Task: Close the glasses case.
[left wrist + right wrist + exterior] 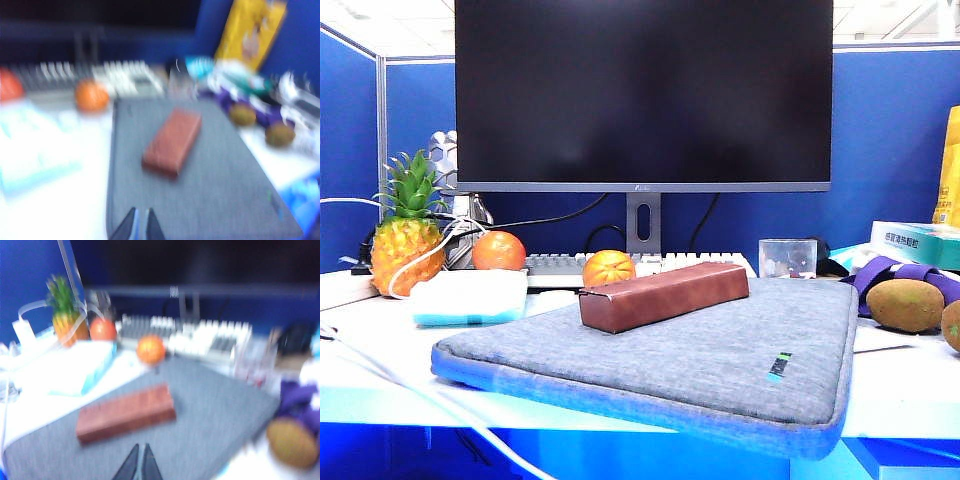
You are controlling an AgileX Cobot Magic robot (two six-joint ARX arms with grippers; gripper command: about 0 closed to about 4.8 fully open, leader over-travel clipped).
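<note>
The glasses case (664,294) is a long reddish-brown box lying on a grey fabric sleeve (720,370), with its flap down. It also shows in the left wrist view as the glasses case (172,141) and in the right wrist view as the glasses case (126,412); both views are blurred. My left gripper (140,218) is held up in front of the sleeve, well short of the case, fingers nearly touching and holding nothing. My right gripper (140,452) is held up in front of the sleeve, well short of the case, shut and empty. Neither gripper appears in the exterior view.
A monitor (643,95) and keyboard (620,264) stand behind the sleeve. An orange (608,268), a second orange (498,251), a pineapple (408,228) and a white-blue pack (470,296) lie to the left. Kiwis (905,305), a clear cup (787,258) and boxes (918,242) are on the right.
</note>
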